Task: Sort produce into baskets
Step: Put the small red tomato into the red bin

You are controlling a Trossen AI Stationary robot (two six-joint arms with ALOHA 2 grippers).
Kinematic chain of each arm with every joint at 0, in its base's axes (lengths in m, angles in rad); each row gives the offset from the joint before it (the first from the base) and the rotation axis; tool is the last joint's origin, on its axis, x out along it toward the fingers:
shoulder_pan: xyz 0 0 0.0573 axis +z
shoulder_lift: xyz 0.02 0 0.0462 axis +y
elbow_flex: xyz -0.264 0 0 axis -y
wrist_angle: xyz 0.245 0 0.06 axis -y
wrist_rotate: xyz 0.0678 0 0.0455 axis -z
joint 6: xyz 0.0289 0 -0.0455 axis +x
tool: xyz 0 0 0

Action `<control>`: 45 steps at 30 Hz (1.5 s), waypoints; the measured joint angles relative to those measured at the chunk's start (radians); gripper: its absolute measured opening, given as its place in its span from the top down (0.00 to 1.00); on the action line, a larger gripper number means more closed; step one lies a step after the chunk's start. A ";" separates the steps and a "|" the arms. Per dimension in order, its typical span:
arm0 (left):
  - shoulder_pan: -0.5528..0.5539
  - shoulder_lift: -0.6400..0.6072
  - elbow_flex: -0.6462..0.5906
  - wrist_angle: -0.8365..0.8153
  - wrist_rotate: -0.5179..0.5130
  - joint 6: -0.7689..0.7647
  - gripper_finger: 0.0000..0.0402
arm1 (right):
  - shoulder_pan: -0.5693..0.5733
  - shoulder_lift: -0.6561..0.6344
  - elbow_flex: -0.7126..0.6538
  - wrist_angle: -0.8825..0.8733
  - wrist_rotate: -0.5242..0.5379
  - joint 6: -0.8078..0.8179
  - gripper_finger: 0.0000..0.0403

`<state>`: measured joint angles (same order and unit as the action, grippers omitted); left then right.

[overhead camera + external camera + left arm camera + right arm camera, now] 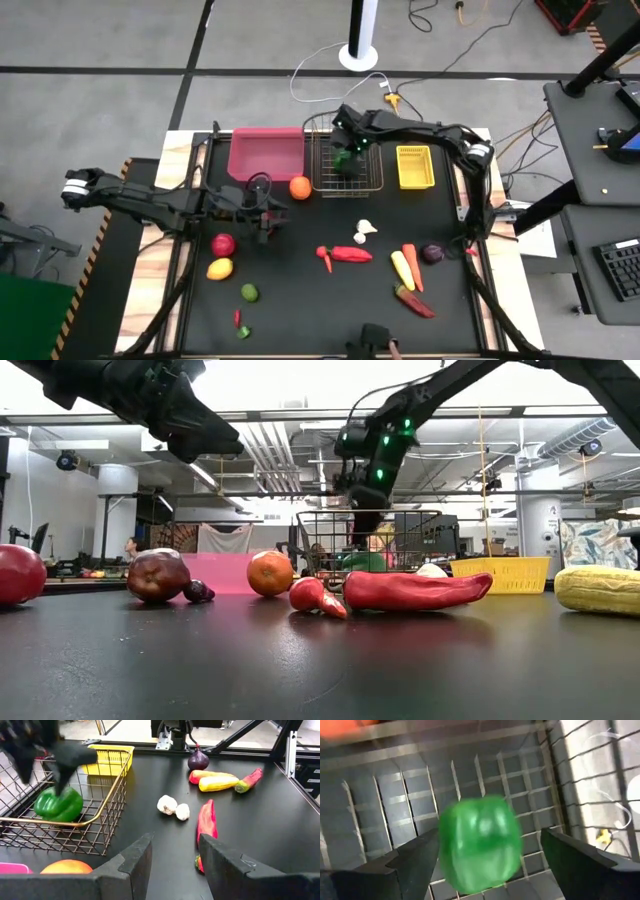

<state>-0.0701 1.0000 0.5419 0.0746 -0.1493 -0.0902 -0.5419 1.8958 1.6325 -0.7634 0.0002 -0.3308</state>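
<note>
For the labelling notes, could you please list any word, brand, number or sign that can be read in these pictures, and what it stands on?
None: no legible text in any view.
The pink bin, wire-mesh basket, yellow bin and green pepper bear no visible lettering.
Room background in the low view: too blurred to show any sign.

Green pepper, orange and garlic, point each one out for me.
green pepper [59, 805], left wrist view, its front face.
orange [300, 187], high view, its top.
garlic [167, 804], left wrist view, the larger bulb.

A white post base [358, 55] stands beyond the table [300, 300] — cables [440, 60] trail nearby.
</note>
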 joint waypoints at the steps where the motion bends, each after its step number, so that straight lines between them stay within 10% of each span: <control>1: 0.000 0.000 0.000 0.000 0.000 -0.002 0.64 | 0.000 -0.015 0.007 0.000 0.000 0.010 0.17; 10: 0.000 0.000 0.000 0.011 0.000 -0.046 0.64 | 0.105 -0.214 -0.053 0.054 -0.001 0.142 0.18; 25: -0.019 0.074 0.000 0.221 0.039 -0.237 0.64 | 0.585 -0.588 -0.566 0.542 0.157 0.321 0.23; 45: -0.059 0.111 0.000 0.457 0.004 -0.331 0.64 | 0.844 -0.630 -0.936 0.838 0.296 0.418 0.23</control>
<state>-0.1291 1.1114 0.5415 0.5311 -0.1453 -0.4210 0.3018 1.2659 0.6962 0.0748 0.2966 0.0870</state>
